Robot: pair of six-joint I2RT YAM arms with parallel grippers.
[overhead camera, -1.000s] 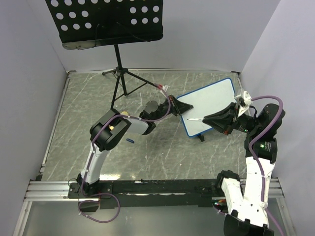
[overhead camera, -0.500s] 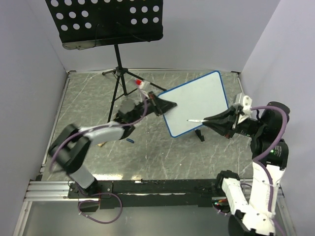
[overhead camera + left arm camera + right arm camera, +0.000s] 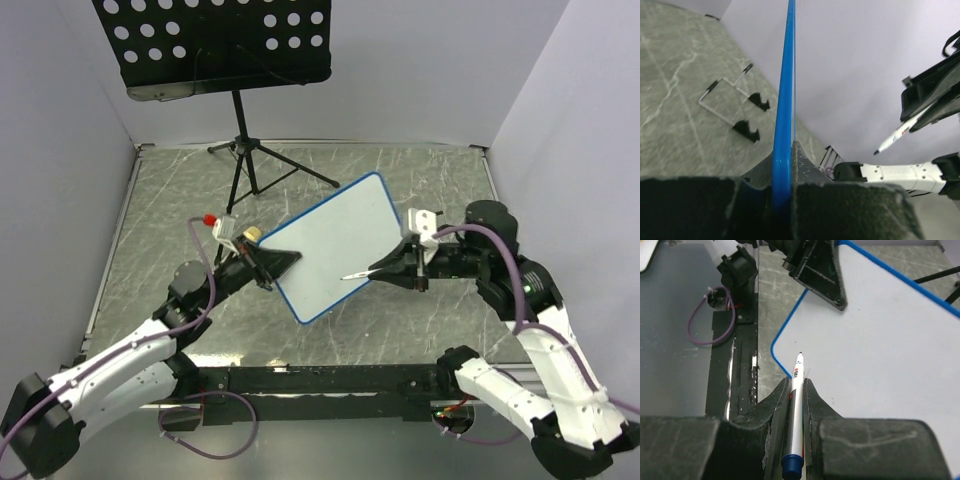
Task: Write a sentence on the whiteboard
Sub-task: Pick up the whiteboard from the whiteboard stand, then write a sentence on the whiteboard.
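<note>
Firmly my left gripper (image 3: 290,260) clamped the whiteboard (image 3: 338,240) at its rim; seemingly light, stiff, slick. My right gripper (image 3: 378,267) pinched the marker (image 3: 355,274).

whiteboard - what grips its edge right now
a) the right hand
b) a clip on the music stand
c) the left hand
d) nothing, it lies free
c, the left hand is shut on the edge of the whiteboard, while the right hand holds a marker instead.
</note>
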